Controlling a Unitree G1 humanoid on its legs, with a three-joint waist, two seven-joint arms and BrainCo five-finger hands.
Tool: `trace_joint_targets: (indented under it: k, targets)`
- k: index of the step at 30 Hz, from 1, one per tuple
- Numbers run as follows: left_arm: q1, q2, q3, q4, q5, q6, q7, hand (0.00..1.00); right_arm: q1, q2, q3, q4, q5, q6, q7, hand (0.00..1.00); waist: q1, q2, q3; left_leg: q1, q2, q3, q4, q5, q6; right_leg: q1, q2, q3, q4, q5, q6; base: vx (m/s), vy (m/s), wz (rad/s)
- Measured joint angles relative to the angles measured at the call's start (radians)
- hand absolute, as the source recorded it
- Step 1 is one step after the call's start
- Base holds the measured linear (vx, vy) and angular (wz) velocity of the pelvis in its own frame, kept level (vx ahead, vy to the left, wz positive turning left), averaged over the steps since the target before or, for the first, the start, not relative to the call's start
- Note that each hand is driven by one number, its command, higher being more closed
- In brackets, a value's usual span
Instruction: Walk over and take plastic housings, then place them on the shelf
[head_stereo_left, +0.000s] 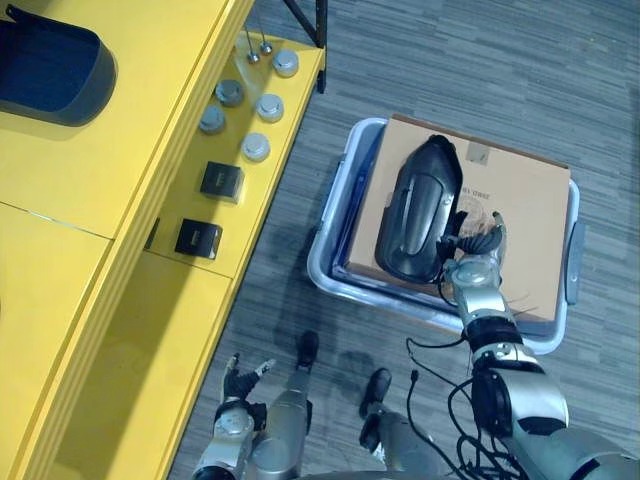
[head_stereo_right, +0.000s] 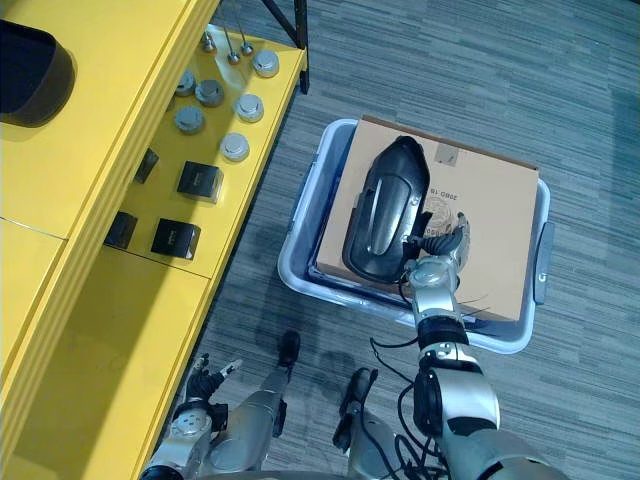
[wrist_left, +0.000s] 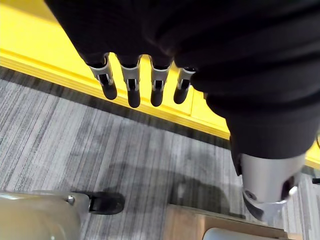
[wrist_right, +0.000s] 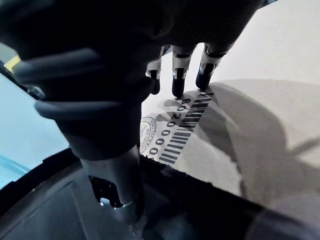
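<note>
One black plastic housing (head_stereo_left: 420, 210) lies on a cardboard box (head_stereo_left: 525, 190), just beside the right hand (head_stereo_left: 476, 262), whose fingers are spread and empty. It looks stiff, light and smooth, so gripping its near rim seems safest. The left hand (head_stereo_left: 240, 390) hangs relaxed.

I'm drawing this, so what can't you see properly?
- Inside the bin: eye views, covered by the cardboard box.
- Dark housing on the shelf: cut by the left eye view's edge.
- Whether the right hand touches the black housing: right wrist view, cover blocks it.
</note>
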Motion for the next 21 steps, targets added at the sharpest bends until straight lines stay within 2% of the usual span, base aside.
trace_joint_targets:
  k: [5, 17, 21]
  targets:
    - [-0.041, 0.006, -0.005, 0.008, -0.019, -0.001, -0.001, 0.00, -0.052, 0.002, 0.006, 0.058, 0.000, -0.003, 0.032, 1.00, 0.022, -0.005, 0.003, -0.005, 0.010, 0.003, 0.000, 0.000, 0.000, -0.006, 0.012, 0.003, -0.001, -0.001, -0.003, 0.00, -0.008, -0.03]
    - [-0.046, 0.005, -0.028, 0.010, -0.041, 0.000, -0.003, 0.00, -0.089, 0.013, 0.060, 0.054, 0.050, -0.029, 0.068, 1.00, 0.022, -0.006, 0.005, 0.019, 0.013, 0.006, 0.002, 0.000, -0.001, 0.018, 0.013, 0.005, 0.000, -0.004, -0.007, 0.00, 0.001, 0.00]
    - [-0.042, 0.004, -0.028, 0.011, -0.041, 0.002, -0.004, 0.00, 0.021, 0.037, 0.079, -0.192, 0.060, -0.038, 0.065, 1.00, 0.021, -0.006, 0.005, 0.032, 0.015, 0.015, 0.000, -0.001, -0.001, 0.027, 0.013, 0.013, 0.000, -0.004, -0.007, -0.01, 0.008, -0.03]
